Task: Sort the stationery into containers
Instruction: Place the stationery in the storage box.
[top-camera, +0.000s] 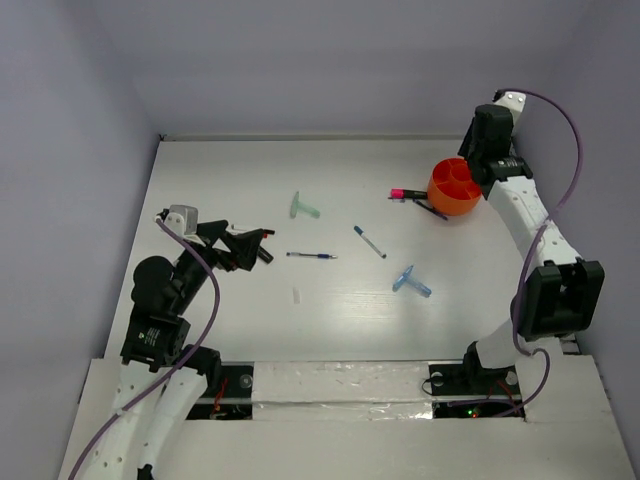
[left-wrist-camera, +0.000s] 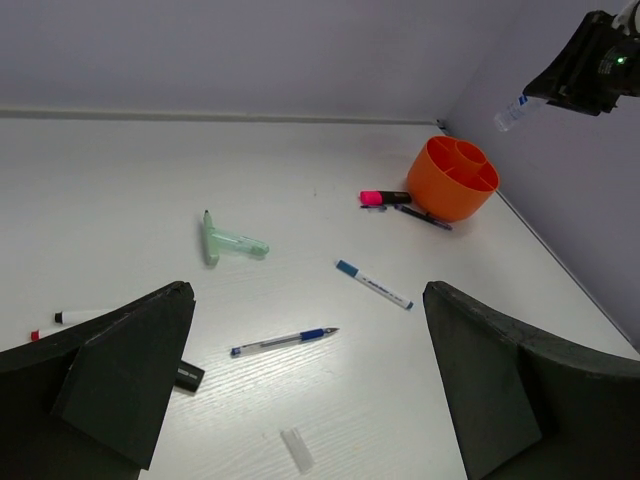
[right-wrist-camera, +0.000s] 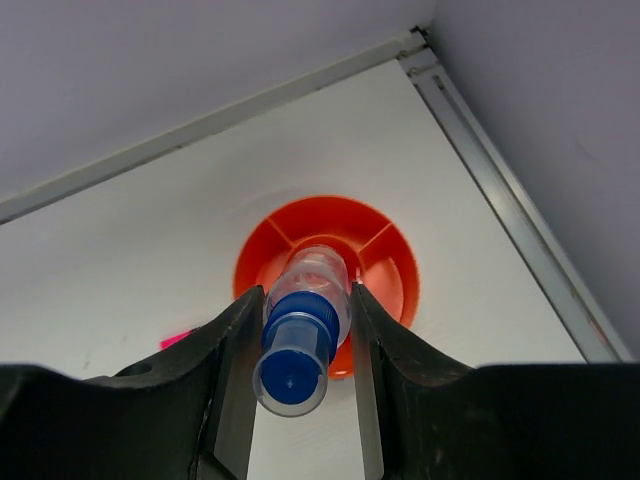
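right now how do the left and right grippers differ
The left gripper is open and empty; the right gripper is shut on the blue-capped clear bottle. The left gripper is at the left side of the table; the right gripper is raised near the orange cup at the back right. Both have dark fingers.

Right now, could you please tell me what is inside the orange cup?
The orange cup shows only its inner dividers; the compartments in view look empty. In the right wrist view, the blue-capped bottle held by the right claw covers the cup's middle.
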